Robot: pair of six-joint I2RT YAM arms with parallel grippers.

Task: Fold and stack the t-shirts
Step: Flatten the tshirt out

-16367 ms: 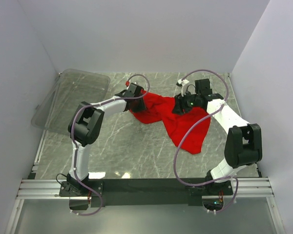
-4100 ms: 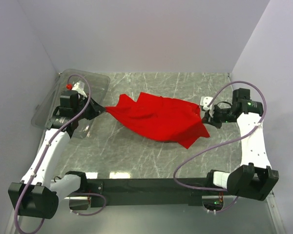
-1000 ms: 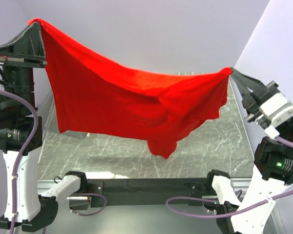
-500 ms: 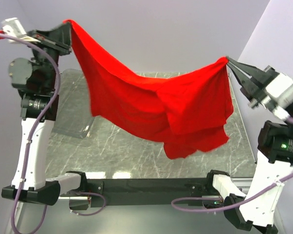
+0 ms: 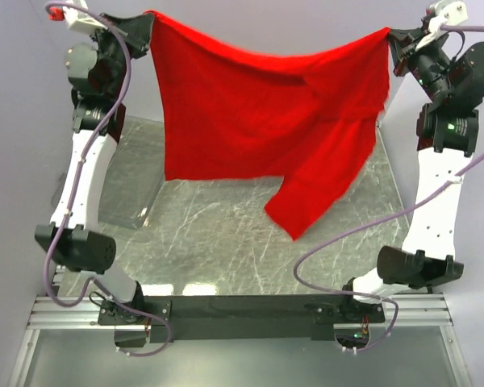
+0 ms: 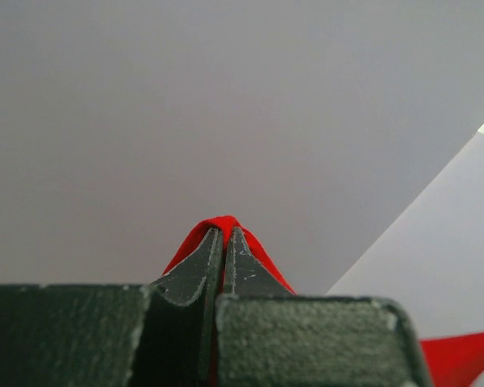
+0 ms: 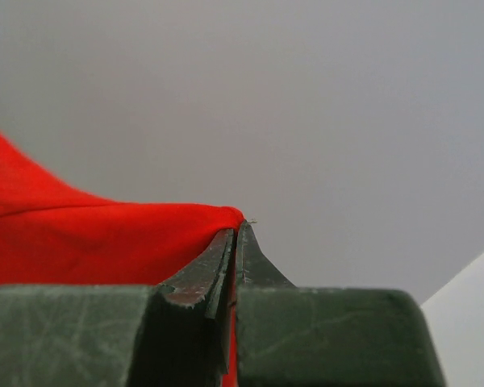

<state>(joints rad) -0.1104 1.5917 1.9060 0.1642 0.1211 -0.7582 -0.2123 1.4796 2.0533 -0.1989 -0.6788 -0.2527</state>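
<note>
Mid-spread, left end effector (image 5: 149,22) and right end effector (image 5: 391,36) each pinched the t-shirt (image 5: 258,121), hanging between them; next, laying it flat seemed needed.

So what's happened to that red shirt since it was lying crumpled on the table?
Both arms raised the red shirt off the table and spread it wide. The left gripper and right gripper pinch its top corners, holding it up like a curtain. The clear bin stayed at the table's far left.
</note>
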